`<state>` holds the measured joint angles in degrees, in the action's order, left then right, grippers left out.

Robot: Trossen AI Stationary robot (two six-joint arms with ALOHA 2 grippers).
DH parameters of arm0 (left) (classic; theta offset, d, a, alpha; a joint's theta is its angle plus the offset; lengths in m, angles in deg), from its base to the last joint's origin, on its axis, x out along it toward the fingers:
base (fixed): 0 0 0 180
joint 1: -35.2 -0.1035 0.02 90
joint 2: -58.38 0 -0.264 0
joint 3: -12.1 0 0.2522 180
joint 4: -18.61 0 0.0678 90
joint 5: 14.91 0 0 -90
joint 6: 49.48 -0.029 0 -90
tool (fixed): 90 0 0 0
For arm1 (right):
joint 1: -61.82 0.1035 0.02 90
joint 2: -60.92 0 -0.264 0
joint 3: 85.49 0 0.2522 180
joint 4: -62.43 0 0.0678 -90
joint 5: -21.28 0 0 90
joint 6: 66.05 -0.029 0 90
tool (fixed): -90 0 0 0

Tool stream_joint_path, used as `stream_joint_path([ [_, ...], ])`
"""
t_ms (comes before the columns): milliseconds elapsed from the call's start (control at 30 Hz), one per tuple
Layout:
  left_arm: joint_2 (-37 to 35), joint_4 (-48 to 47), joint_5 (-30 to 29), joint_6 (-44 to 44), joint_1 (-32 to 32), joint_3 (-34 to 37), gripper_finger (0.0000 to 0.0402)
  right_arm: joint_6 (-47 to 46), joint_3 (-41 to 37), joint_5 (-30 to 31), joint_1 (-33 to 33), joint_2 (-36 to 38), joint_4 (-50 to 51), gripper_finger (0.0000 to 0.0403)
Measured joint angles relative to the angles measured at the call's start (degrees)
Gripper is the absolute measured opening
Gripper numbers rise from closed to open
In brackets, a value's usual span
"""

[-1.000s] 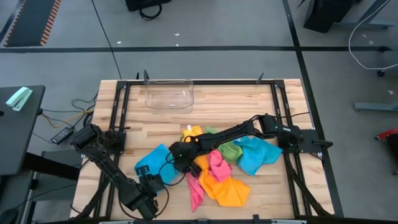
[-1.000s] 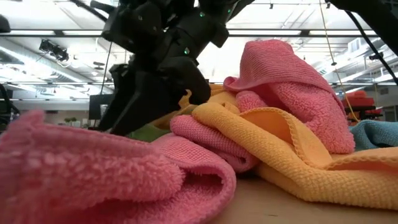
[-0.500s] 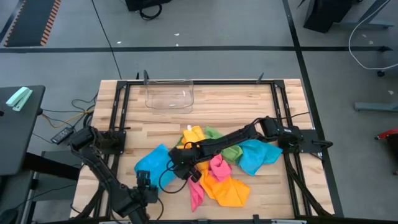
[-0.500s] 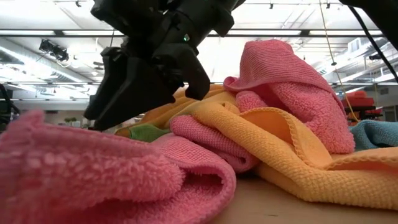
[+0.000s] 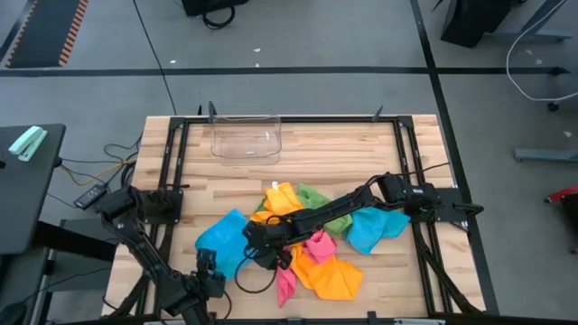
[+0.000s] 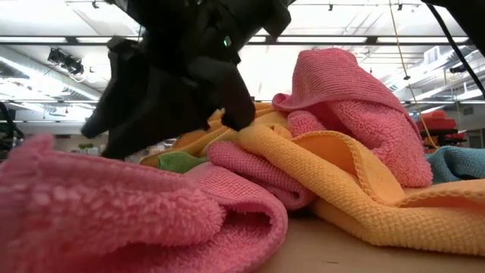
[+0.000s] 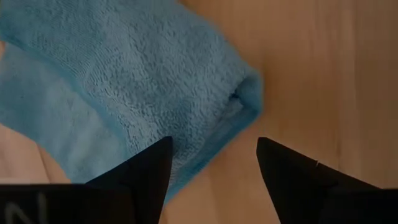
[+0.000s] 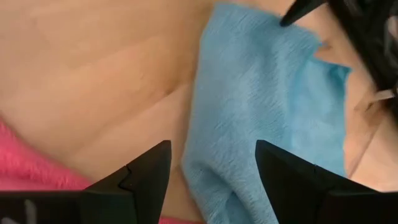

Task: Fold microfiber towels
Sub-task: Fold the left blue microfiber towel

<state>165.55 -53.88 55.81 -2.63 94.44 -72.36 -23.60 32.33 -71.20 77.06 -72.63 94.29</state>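
Nearest to me, at the table's [image 5: 361,144] near-left edge, I hold the left gripper [image 5: 209,271] with its jaws apart and empty; in its wrist view a rolled corner of the blue towel [image 7: 124,93] lies on bare wood just beyond the fingertips [image 7: 155,163]. Next out, that blue towel [image 5: 221,239] lies crumpled at the left edge of the heap, its long axis running from near-left to far-right, so it sits just to the far-right of the left gripper. The right gripper [image 5: 262,248] reaches across from the right side and hovers over the towel's right border, jaws likewise apart and gripping nothing; its wrist view shows blue cloth [image 8: 261,112] between the fingers and a pink edge beside it. I judge both arms about equally near this towel, left at the near corner, right at the far side, so the coming grasp turns on each taking its own end. Further right lie the pink towel [image 5: 316,244] and orange-yellow towel [image 5: 334,275], then a green towel [image 5: 336,218] and a second blue towel [image 5: 375,226]. Farthest off stands the clear bin [image 5: 246,140].
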Motion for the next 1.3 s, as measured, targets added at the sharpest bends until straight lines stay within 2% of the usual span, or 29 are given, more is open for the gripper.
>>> stream_joint_path([
  [133, 2.1, -0.7, 0.0, 0.7, 0.8, 0.0, 0.0243, 4.1, -3.3, 1.2, -0.1, 0.0, -4.6, 0.0255],
  [333, 4.0, -0.6, 0.5, 3.4, 1.2, 0.0, 0.0238, 15.2, -9.1, 1.7, -0.5, -0.1, -12.6, 0.0257],
  [433, 4.0, -0.4, 0.6, 4.2, 1.2, 0.0, 0.0232, 17.2, -10.3, 3.6, -0.8, 0.0, -15.4, 0.0257],
  [733, 4.0, -0.2, 0.5, 5.0, 0.9, 0.0, 0.0215, 19.5, -10.3, 2.4, -2.9, 0.0, -16.1, 0.0249],
  [867, 4.0, 0.2, 0.5, 5.2, 0.9, 0.0, 0.0209, 19.9, -10.3, 0.3, -3.2, -0.1, -16.0, 0.0202],
  [1067, 4.0, 0.4, 0.5, 7.7, 0.9, 0.0, 0.0207, 16.7, -10.3, -1.9, -2.9, -0.1, -16.4, 0.0103],
  [1167, 4.0, 0.3, -1.5, 9.8, 0.9, -0.6, 0.0206, 14.2, -10.3, -3.8, -2.9, -0.1, -16.6, 0.0060],
  [1300, 3.9, -1.5, -4.8, 9.5, 1.0, -4.3, 0.0197, 11.6, -10.3, -4.8, -3.0, -0.1, -16.5, 0.0033],
])
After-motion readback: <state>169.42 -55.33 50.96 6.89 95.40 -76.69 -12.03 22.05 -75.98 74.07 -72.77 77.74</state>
